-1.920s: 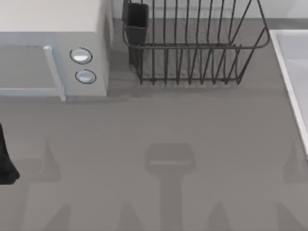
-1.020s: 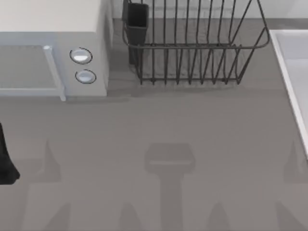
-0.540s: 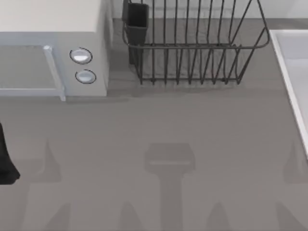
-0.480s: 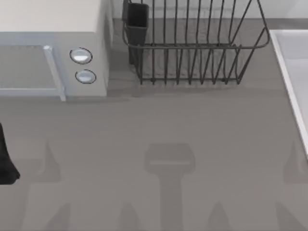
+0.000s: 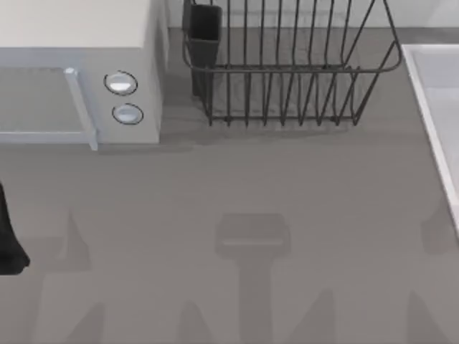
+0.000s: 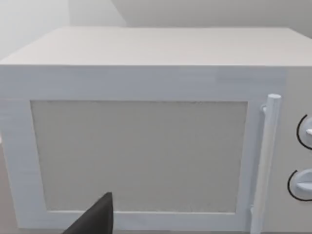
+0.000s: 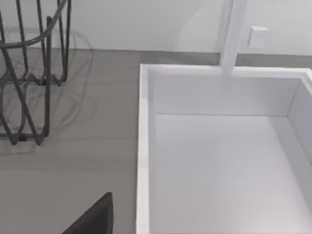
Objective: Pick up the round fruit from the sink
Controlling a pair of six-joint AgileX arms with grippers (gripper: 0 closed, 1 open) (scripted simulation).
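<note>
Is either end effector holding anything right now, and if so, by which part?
Cannot be told: each wrist view catches just one dark fingertip with nothing on it, the left facing the microwave, the right beside the sink.

Sink (image 5: pixel 430 107) and microwave (image 5: pixel 72 43) cut off by the top view's edges.
</note>
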